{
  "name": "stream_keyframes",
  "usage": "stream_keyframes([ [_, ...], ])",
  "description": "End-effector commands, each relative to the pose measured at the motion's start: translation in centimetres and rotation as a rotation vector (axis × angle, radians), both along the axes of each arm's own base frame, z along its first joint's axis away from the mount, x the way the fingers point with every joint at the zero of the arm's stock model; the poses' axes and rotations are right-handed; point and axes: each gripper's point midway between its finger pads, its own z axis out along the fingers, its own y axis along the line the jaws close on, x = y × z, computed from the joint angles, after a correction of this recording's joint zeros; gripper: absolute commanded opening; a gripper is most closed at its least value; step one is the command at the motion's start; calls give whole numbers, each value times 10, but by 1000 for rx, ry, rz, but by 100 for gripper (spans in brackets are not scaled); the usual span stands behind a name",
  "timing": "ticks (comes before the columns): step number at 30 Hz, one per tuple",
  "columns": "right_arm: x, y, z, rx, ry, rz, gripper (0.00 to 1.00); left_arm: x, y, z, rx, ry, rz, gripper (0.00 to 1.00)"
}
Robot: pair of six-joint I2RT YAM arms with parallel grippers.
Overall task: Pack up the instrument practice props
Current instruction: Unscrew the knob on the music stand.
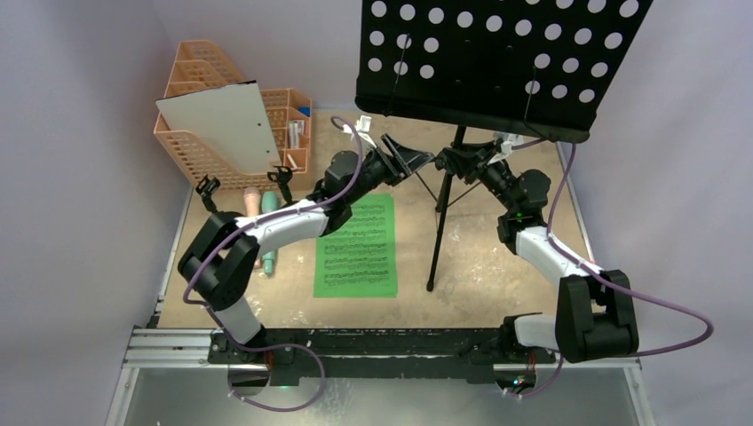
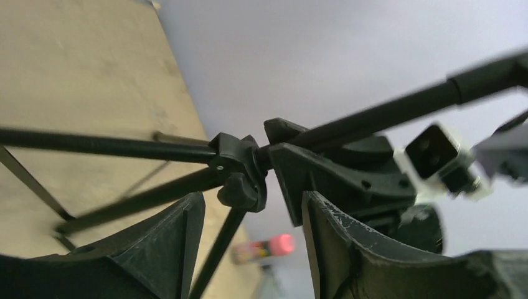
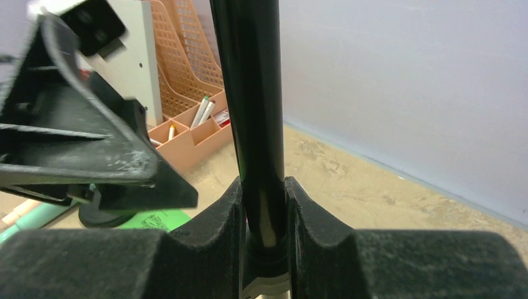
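Table [image 1: 497, 266]: a sandy-brown top with both arms bolted at its near edge.
Music stand [image 1: 497, 62]: it stands upright at the far middle of the table. Its black hole-punched desk sits high and fills the upper part of the top view.
Left arm [image 1: 284, 222]: it rises from its base to a bent elbow at the left. The white forearm then reaches right and away, crossing above the microphones and the far-left corner of the page.
Right arm [image 1: 550, 253]: its elbow is folded at the right edge. The forearm slants away and to the left, so the wrist lies level and points at the stand from the right.
Orange organizer [image 1: 200, 151]: it sits in the far-left corner.
Board [image 1: 222, 124]: a grey-white board leaning tilted against the organizer's front.
Green page [image 1: 357, 247]: it lies flat just left of the stand's feet (only one page shows).
Pole [image 3: 249, 93]: black and upright, it runs from below the desk down to a leg [image 1: 434, 257] planted on the table.
Mint microphone [image 1: 267, 259]: it lies left of the page, partly under the left forearm.
Pink microphone [image 1: 252, 199]: it lies beside the mint one and is mostly hidden.
Left gripper [image 2: 249, 202]: its fingers are spread wide and hold nothing. The leg hub [image 2: 240, 168] sits just beyond them.
Right gripper [image 3: 261, 187]: its fingers are pressed on the pole from both sides, pinching it.
Holders [image 1: 208, 188]: two small black ones stand near the organizer's foot.
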Motion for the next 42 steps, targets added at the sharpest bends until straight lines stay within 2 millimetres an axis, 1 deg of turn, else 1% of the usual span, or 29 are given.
stream_keyframes([
  [1, 0, 0, 1, 13, 39, -4, 0, -1, 19, 16, 349, -562, 77, 61],
  [3, -1, 1, 1, 14, 39, 1, 0, -6, 24, 17, 429, -760, 90, 61],
  [5, -1, 1, 1, 14, 40, 4, 0, -16, 24, 18, 508, -961, 93, 61],
  [7, -1, 2, 1, 14, 42, 9, 0, -28, 18, 13, 584, -1144, 64, 62],
  [9, -2, 2, 3, 14, 40, 10, 0, -35, 10, 12, 653, -1318, 25, 62],
  [10, -2, 2, 3, 13, 39, 9, 0, -38, 6, 10, 669, -1360, 0, 62],
  [11, -3, 2, 4, 13, 38, 9, 0, -37, 3, 9, 712, -1428, -2, 61],
  [13, -4, 2, 5, 12, 35, 11, 0, -34, 0, 8, 780, -1501, -11, 62],
  [16, -5, 2, 7, 11, 31, 14, 0, -23, -2, 7, 880, -1575, -9, 60],
  [19, -6, 2, 9, 11, 27, 15, 0, -14, -6, -2, 983, -1650, -44, 57],
  [21, -7, 2, 10, 10, 24, 16, 0, -9, -7, 0, 1019, -1696, -38, 56],
  [25, -6, 3, 9, 8, 27, 24, 0, -2, -17, 4, 1044, -1750, -53, 53],
  [26, -5, 4, 8, 8, 30, 26, 0, -1, -20, 1, 1047, -1758, -72, 52],
  [30, -6, 4, 8, 8, 30, 26, 0, -3, -28, -1, 1022, -1787, -108, 52],
  [42, -7, 5, 10, 2, 34, 30, 0, 1, -39, -3, 1033, -1789, -175, 47],
])
